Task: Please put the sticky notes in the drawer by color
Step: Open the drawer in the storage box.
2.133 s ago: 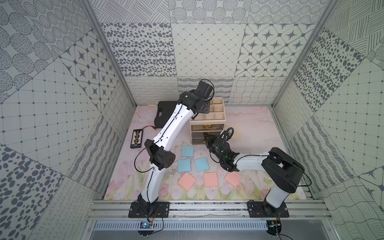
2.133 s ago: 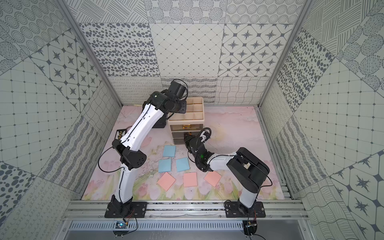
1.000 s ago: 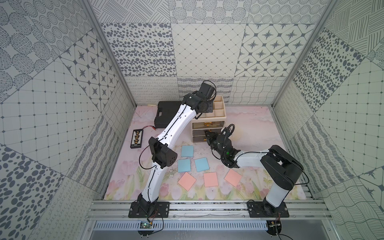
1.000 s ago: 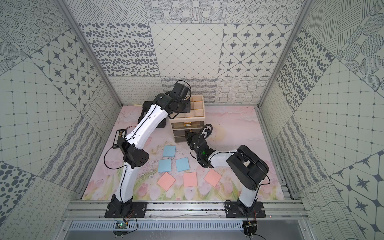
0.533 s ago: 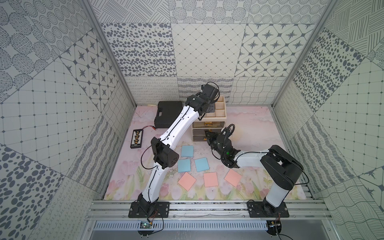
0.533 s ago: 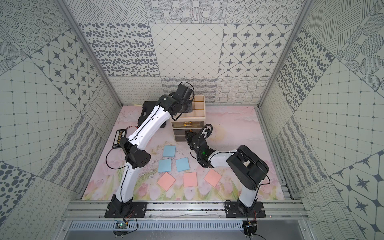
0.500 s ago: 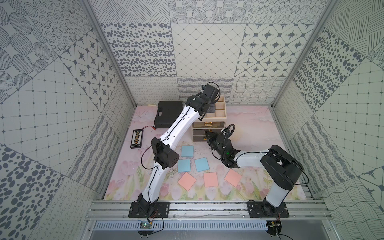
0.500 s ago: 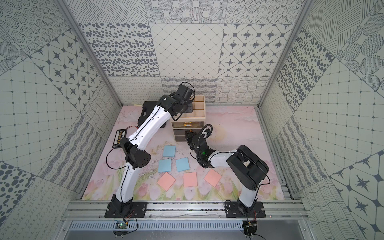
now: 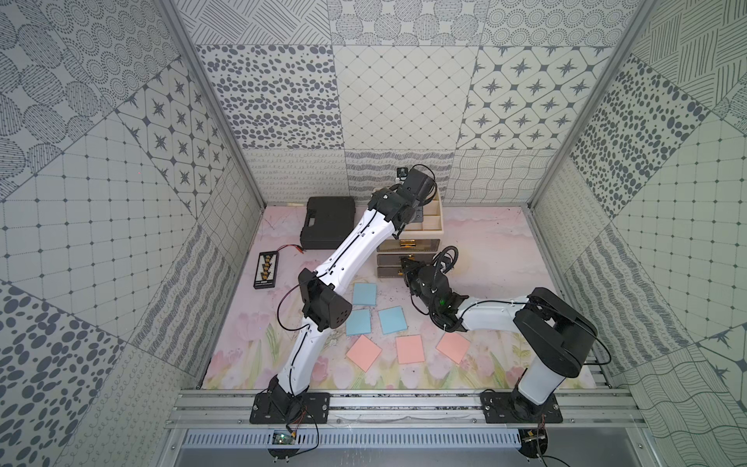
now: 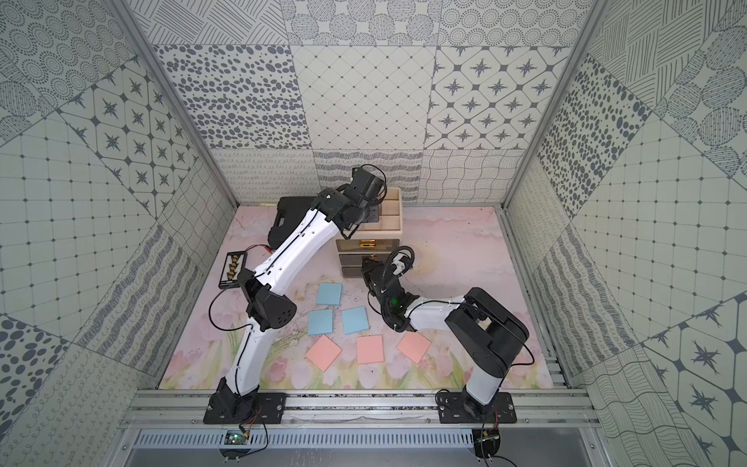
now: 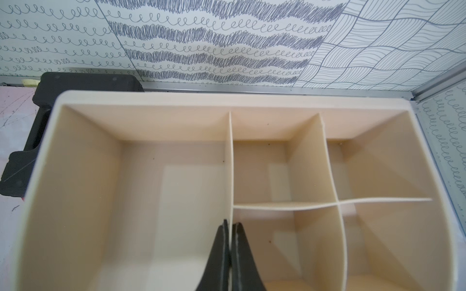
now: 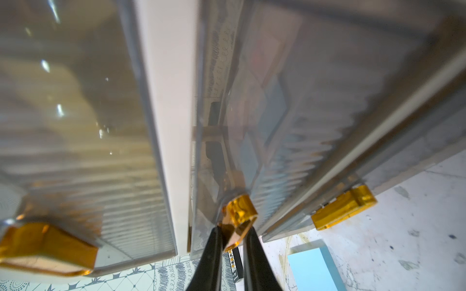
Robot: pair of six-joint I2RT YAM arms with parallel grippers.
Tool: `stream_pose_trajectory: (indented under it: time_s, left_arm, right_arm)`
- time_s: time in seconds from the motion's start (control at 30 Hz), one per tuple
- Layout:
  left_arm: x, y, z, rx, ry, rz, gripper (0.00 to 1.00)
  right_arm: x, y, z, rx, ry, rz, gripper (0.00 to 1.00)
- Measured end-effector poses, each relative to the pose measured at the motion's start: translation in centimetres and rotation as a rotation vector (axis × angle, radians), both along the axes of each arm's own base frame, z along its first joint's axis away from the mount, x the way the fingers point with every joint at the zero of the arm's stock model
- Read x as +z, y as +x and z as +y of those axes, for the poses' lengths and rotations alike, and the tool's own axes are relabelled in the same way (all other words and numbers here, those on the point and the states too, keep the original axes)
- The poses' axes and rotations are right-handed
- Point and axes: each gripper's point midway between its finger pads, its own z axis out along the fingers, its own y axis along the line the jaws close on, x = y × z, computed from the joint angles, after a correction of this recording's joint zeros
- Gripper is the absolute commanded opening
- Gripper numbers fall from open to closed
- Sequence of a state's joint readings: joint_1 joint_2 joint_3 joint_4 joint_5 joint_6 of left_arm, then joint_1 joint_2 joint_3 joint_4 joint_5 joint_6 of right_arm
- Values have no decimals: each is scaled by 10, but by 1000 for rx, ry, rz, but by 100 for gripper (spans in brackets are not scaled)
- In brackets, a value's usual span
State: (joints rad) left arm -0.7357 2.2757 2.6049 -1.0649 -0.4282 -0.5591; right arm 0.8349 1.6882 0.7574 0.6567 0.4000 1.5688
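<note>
Six notes point(image 9: 391, 319), blue and pink, wait on the desk point(image 9: 485, 250); yellows perhaps filed. My right hand point(image 12: 234, 230) grips a handle point(image 12: 239, 209), left hand point(image 11: 231, 224) pinches the divider point(image 11: 230, 163).

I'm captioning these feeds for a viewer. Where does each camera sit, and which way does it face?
Both top views: high in front, looking down on the mat; left arm, right arm, cabinet and sticky notes show.
Left wrist: on the left arm, looking down into the cabinet's tray; left gripper shut on a divider.
Right wrist: on the right arm, low, facing the cabinet's front; right gripper clamps the middle gold handle.
Shared: every view shows the cabinet; right wrist and top views share a blue note.
</note>
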Motion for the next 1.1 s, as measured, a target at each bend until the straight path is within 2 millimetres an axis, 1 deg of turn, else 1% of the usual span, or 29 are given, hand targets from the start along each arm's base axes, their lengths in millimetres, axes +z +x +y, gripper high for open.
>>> stream_pose_trajectory:
  time_s: [0.1,0.4,0.53,0.7,0.8,1.1]
  left_arm:
    - [0,3,1,14,-5,-8,0]
    - [0,4,2,21,-1,-11,0]
    - [0,4,2,22,-1,-12,0]
    - [0,5,2,22,-3,-14,0]
    - [0,5,2,22,-3,-14,0]
    - [1,6,3,25,-2,-19,0]
  right_arm:
    - [0,-14,4,10,-11,15,0]
    - [-1,-28,7,-3,18,25,0]
    - [0,-43,1,2,-15,42,0]
    - [-2,-62,-10,13,-45,62,0]
    - [-4,-65,-12,14,-49,65,0]
    - [-5,-63,-10,9,-39,57,0]
